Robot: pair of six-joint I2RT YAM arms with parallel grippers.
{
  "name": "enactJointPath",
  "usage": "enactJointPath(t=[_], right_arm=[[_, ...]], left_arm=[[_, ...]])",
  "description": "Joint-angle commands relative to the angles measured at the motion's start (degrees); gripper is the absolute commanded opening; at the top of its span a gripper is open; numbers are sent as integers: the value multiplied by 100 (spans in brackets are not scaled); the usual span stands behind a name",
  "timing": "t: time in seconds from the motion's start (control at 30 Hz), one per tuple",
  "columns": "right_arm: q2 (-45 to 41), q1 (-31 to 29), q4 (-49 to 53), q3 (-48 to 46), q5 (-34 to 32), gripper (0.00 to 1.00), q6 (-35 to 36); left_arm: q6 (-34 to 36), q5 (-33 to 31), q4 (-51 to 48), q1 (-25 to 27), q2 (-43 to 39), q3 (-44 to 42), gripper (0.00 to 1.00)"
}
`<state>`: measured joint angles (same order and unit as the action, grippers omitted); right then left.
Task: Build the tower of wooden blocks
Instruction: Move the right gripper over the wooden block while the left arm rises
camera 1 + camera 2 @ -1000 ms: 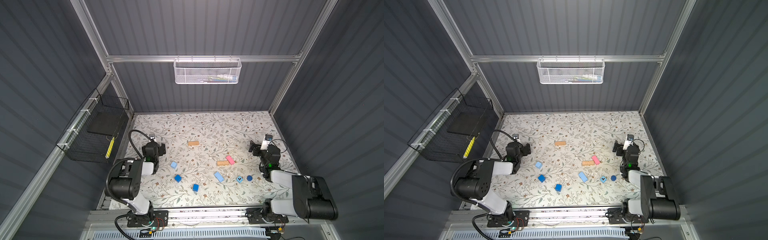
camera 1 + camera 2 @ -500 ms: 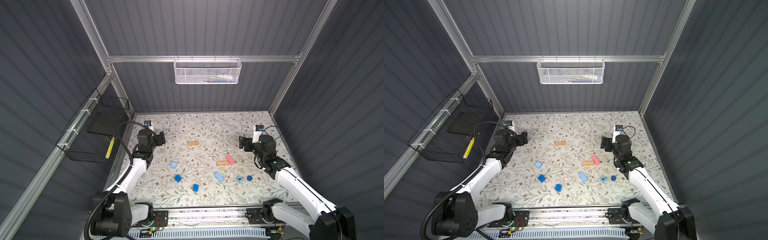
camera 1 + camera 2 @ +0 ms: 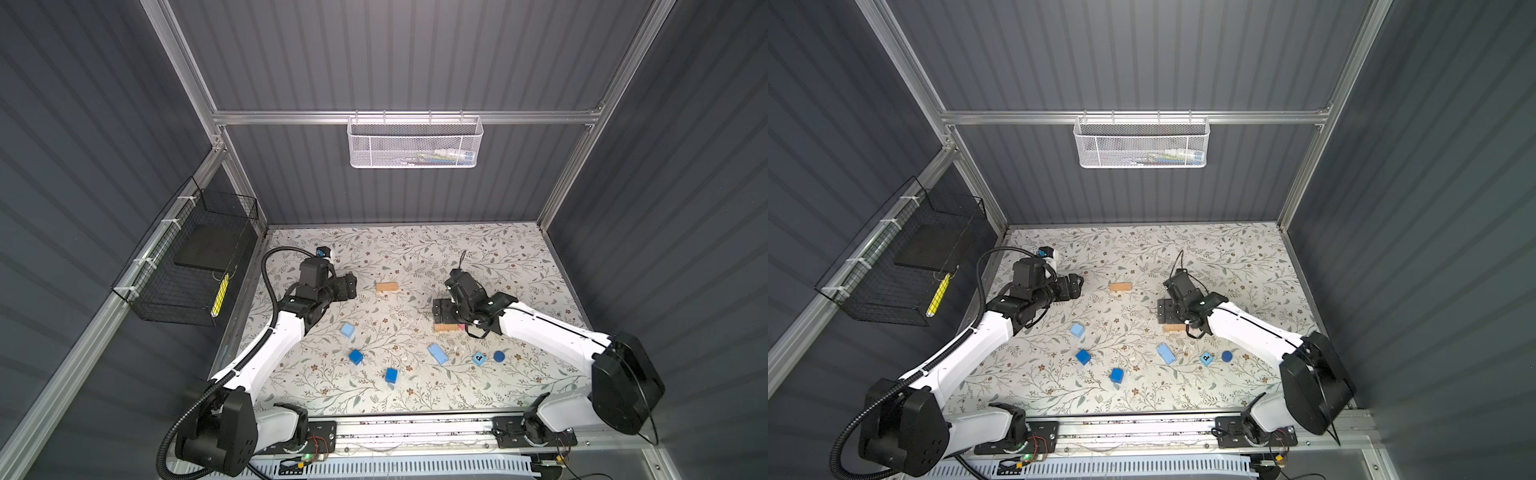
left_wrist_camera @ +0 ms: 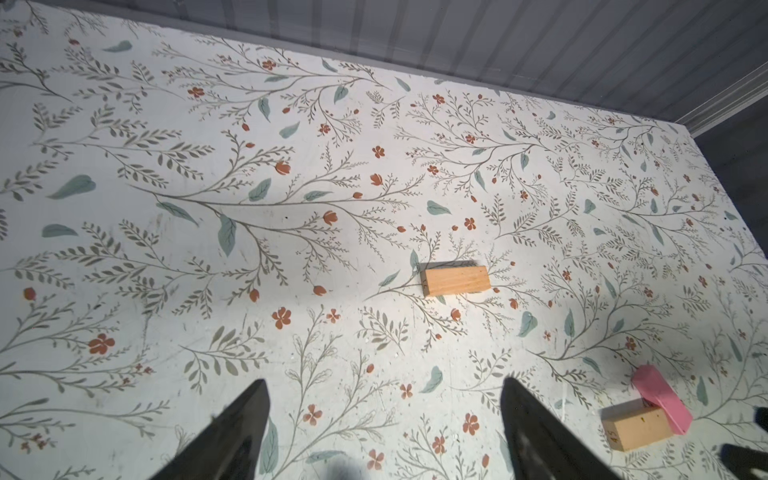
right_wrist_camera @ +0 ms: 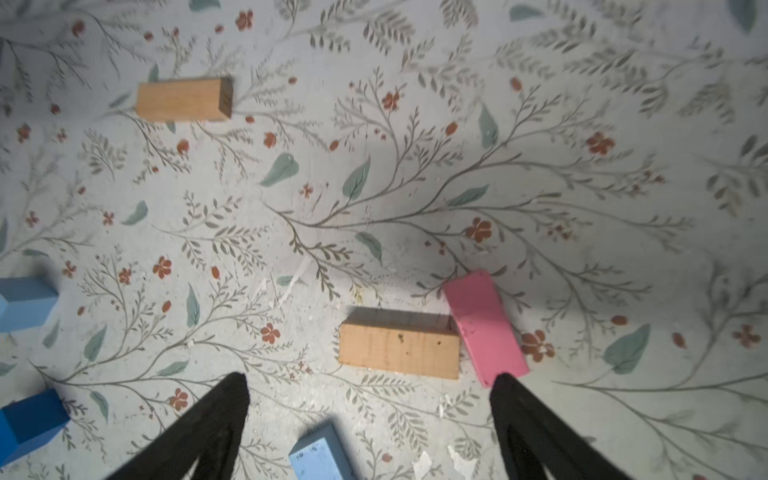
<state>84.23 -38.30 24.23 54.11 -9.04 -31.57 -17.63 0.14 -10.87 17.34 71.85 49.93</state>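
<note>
Both arms have unfolded from tucked poses at the front rail and reached out over the table since a second ago; the blocks have not moved.

Left gripper [image 3: 352, 286] is open and empty, fingers spread, hovering at back left and aimed at a lone tan bar [image 3: 387, 286] lying flat just ahead.

Right gripper [image 3: 441, 311] is also open and empty, above the second tan bar [image 5: 399, 347]. The pink bar [image 5: 484, 328] touches that bar's end at an angle. One fingertip [image 5: 505, 384] overlaps the pink bar's corner in the right wrist view; contact unclear.

Other blocks lie apart on the table nearer the front: light blue cube [image 3: 347, 331], two dark blue cubes [image 3: 356, 356] [image 3: 391, 375], light blue bar [image 3: 438, 354], lettered light blue cube [image 3: 479, 358], and dark blue cylinder [image 3: 499, 356] just beside it.

Table [image 3: 415, 249] is pale with a leaf-and-red-flower print, scuffed. Walls [image 3: 395, 54] are dark grey and ribbed, in an aluminium frame [image 3: 407, 117]. A white mesh basket [image 3: 414, 143] hangs at the back and a black wire basket [image 3: 187, 266] on the left.
</note>
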Motion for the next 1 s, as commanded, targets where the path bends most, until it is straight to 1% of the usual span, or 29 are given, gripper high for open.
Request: enactJointPath(t=[0.0, 0.17, 0.43, 0.97], right_arm=[[214, -81, 456, 136, -25, 93, -505], [489, -87, 463, 130, -27, 93, -687], [1009, -74, 460, 342, 71, 93, -696], [1356, 157, 109, 267, 379, 95, -771]], left_arm=[[-191, 219, -194, 31, -39, 42, 87], [-162, 283, -233, 32, -49, 55, 88], [-182, 415, -257, 32, 199, 128, 88], [-199, 479, -249, 37, 320, 173, 89]])
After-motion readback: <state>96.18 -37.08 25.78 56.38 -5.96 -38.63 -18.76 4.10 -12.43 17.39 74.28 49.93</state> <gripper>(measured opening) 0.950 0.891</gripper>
